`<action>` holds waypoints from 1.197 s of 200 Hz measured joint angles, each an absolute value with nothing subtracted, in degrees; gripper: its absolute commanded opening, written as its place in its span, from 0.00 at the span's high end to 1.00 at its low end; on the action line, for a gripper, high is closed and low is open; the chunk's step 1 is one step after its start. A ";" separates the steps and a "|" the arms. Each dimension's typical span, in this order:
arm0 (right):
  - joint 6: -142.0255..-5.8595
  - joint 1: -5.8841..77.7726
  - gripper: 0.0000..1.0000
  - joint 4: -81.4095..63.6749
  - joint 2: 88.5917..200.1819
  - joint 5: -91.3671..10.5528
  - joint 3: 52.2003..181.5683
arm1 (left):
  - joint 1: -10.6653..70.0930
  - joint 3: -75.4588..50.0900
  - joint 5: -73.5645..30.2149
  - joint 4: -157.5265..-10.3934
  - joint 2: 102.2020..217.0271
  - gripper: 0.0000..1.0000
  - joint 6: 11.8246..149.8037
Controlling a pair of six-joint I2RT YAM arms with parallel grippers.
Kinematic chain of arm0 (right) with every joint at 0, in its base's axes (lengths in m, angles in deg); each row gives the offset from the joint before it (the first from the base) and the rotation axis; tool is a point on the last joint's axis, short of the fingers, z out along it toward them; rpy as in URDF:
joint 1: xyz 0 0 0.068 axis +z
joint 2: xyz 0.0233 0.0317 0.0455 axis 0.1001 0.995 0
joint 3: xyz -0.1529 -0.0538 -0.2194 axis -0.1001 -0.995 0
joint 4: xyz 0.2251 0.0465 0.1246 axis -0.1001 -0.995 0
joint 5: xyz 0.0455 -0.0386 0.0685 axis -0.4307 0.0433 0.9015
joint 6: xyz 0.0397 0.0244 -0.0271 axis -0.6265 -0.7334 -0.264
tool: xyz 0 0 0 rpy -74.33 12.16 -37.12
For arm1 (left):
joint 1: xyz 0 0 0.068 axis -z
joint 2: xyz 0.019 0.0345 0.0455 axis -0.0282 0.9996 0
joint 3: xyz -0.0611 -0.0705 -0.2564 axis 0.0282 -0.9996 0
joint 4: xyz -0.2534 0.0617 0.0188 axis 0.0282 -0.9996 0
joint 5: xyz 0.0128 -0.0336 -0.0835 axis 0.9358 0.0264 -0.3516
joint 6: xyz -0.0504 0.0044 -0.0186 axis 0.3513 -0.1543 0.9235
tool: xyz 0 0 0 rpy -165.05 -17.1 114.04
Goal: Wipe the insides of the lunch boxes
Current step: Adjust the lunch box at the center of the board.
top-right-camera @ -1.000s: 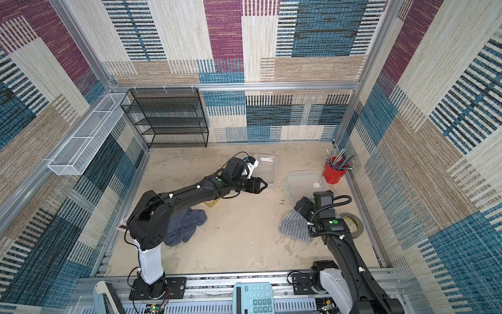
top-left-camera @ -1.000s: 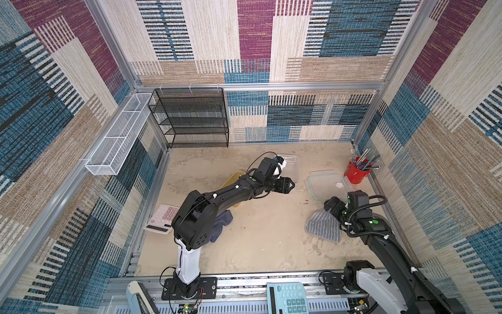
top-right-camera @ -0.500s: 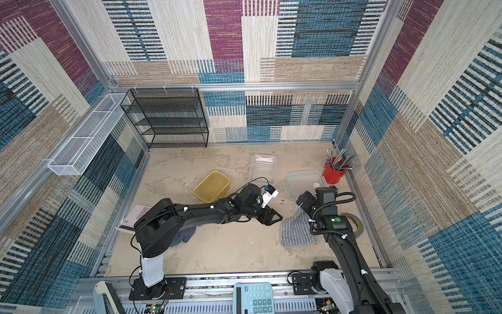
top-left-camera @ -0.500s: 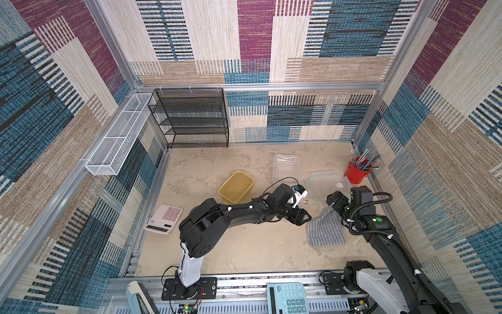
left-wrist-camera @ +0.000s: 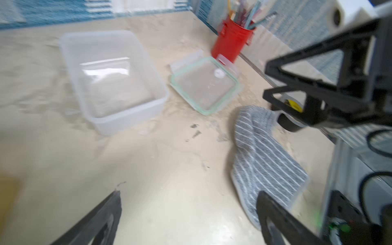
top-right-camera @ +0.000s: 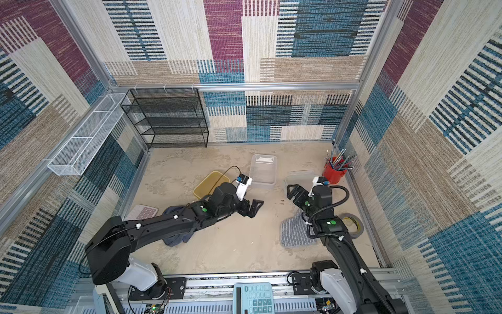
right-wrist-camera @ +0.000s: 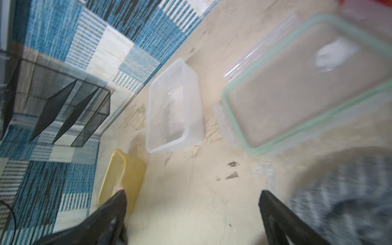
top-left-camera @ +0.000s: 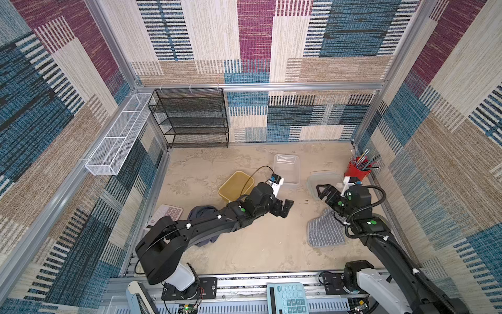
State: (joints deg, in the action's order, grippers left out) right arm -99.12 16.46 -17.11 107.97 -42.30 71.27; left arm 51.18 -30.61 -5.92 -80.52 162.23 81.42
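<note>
1 striped cloth (top-left-camera: 324, 231) — lower right of frame, just below my right fingers (top-left-camera: 322, 187); those and my left fingers (top-left-camera: 288, 203) spread wide, empty.

Bright, even light, soft shadows on the tabletop (top-left-camera: 258, 252) in both top views, walls (top-left-camera: 68, 108) bowing at the edges. Both wrist views smear with motion blur: the striped cloth (right-wrist-camera: 350, 197) is a haze, and a white glare streaks the clear lunch box (left-wrist-camera: 112, 84).
</note>
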 measured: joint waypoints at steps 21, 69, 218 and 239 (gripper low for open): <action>-100.65 24.51 0.04 -7.86 114.92 -42.03 71.90 | 44.77 -30.76 -1.85 -84.15 159.58 0.00 80.54; -105.77 33.88 0.10 11.94 132.51 -39.19 73.21 | 30.50 -27.84 2.15 -92.85 162.09 0.00 79.91; -111.89 42.89 0.31 37.27 168.91 -25.84 90.63 | 18.17 -31.49 -24.08 -89.11 171.49 0.36 80.65; -112.19 42.78 0.31 36.92 169.93 -25.97 91.11 | 18.15 -33.85 -24.38 -88.04 169.70 0.37 81.92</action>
State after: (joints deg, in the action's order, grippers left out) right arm -112.19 42.78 36.92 169.93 -25.97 91.11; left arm 18.15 -33.85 -24.38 -88.04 169.70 81.92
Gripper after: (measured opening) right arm 0.688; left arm 0.638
